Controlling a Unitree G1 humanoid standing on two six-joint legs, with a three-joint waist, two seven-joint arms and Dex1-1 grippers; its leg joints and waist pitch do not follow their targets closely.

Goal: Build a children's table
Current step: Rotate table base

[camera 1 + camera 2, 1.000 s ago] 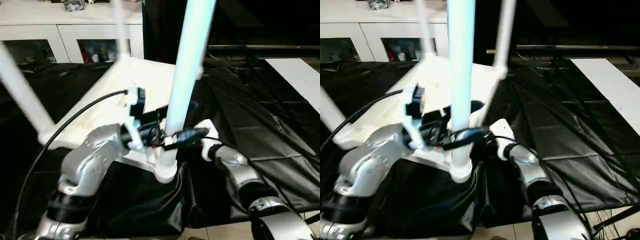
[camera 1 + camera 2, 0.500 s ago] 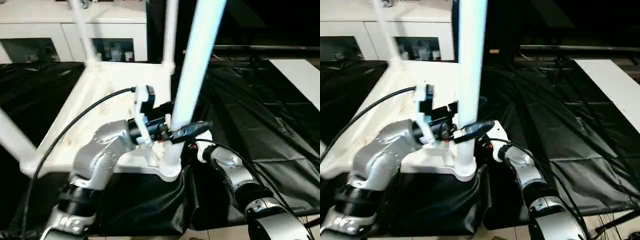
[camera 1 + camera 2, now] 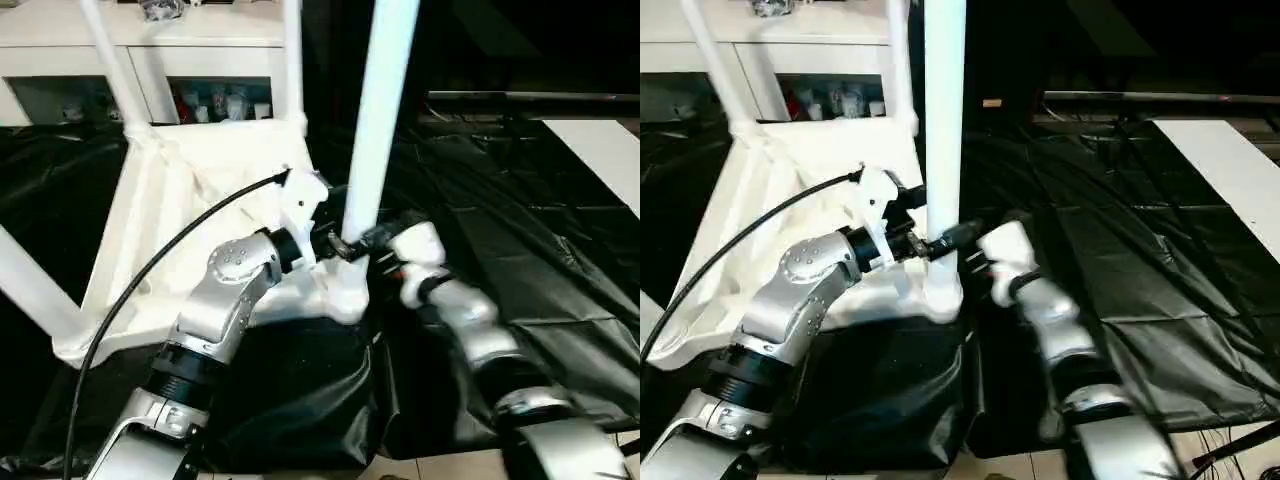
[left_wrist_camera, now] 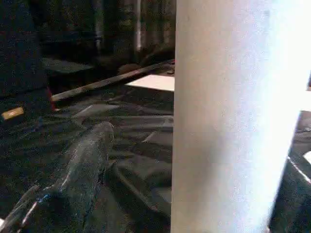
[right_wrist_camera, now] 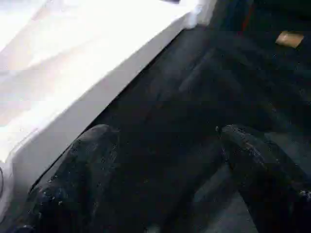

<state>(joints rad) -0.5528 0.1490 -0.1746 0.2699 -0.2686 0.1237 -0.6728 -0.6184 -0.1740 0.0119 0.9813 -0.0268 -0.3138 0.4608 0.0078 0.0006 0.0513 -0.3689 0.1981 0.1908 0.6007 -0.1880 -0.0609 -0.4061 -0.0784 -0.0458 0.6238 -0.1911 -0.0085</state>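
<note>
The children's table point(image 3: 190, 200) lies upside down on the black sheet point(image 3: 520, 260) of the big table, with its legs sticking up. The near leg point(image 3: 375, 130) stands in the corner socket point(image 3: 340, 290) close to the robot. Two far legs point(image 3: 292, 60) rise at about 11 and 12 o'clock from it, and one more leg point(image 3: 30, 290) slants off at 9 o'clock.

The left gripper point(image 3: 345, 245) is at the foot of the near leg, just above the socket. In the left wrist view the leg point(image 4: 233, 116) sits between its two fingers point(image 4: 82, 165), which are spread wide around it. I cannot tell if they press on it or just sit beside it.

The right gripper point(image 5: 160, 179) is at about 3 o'clock from the socket, next to the table's edge point(image 5: 97, 82). Its fingers point(image 5: 82, 170) are wide apart with nothing between them — just black sheet.

The step looks like turning the whole table by this leg. To do it well, keep the leg straight up, hold it low, and push sideways to turn the table. The right gripper could steady the table top so it does not slide away on the slippery sheet.

A white cabinet point(image 3: 150, 40) stands behind, at 12 o'clock.
</note>
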